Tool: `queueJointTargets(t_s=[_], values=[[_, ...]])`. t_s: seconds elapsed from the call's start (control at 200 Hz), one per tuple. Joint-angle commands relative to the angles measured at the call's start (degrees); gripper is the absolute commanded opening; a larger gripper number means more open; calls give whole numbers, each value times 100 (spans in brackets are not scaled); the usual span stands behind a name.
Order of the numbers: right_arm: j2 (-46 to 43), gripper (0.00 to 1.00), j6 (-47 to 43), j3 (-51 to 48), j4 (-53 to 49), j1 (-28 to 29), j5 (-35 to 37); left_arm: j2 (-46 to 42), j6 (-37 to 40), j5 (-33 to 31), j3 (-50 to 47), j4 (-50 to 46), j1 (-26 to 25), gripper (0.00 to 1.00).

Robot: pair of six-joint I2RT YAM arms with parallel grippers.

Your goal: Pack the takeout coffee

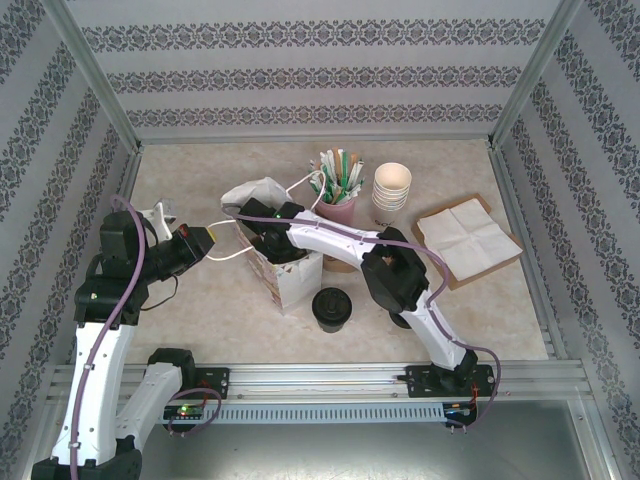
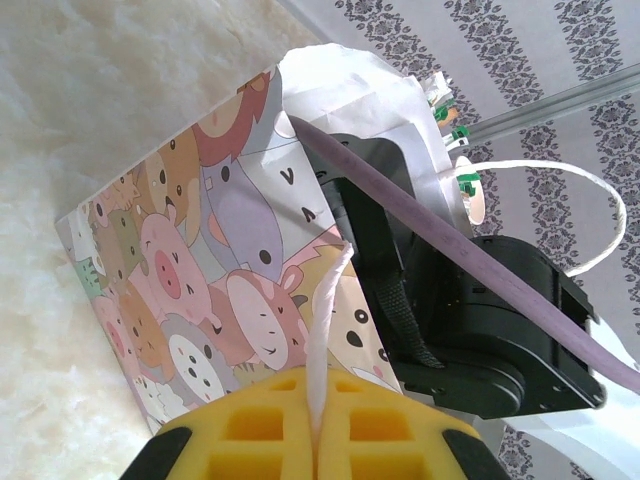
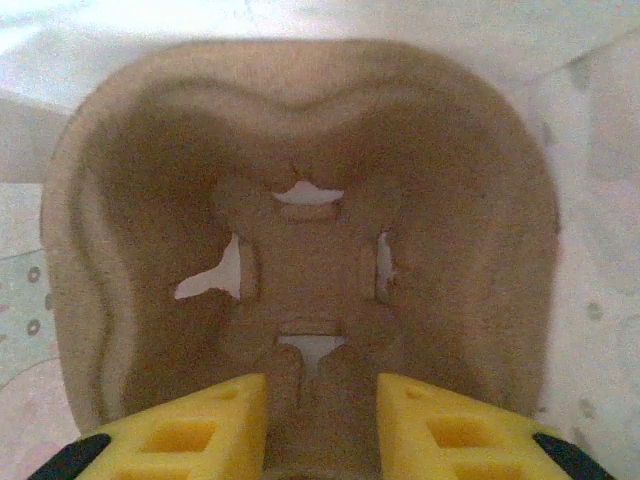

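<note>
One takeout coffee (image 1: 332, 305) with a round black lid stands on the table just right of the cartoon-animal paper bag (image 1: 297, 280). My left gripper (image 2: 318, 440) is shut on the bag's white string handle (image 2: 328, 320), left of the bag (image 2: 200, 260) and holding the string taut. My right arm (image 1: 330, 240) reaches into the bag's mouth from the right. Inside, my right gripper (image 3: 322, 410) is open, its yellow fingers (image 3: 190, 430) apart just above the brown cardboard cup carrier (image 3: 300, 150) on the bag's floor. A ridge of the carrier lies between the fingertips.
Behind the bag stand a pink cup of straws and stirrers (image 1: 338, 190) and a stack of white lidless paper cups (image 1: 392, 187). White napkins on a brown sheet (image 1: 466, 235) lie at the right. Patterned walls and metal posts enclose the table.
</note>
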Motion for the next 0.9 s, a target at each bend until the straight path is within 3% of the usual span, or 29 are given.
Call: queueJointTargets(t_s=[0.0, 0.415, 0.899], values=[[141, 34, 147, -111, 50, -19, -199, -58, -37, -46, -35, 35, 27, 5], [188, 33, 223, -151, 149, -21, -306, -59, -39, -70, -62, 28, 25, 5], [-567, 36, 111, 87, -14, 66, 71, -38, -57, -124, -53, 20, 25, 5]])
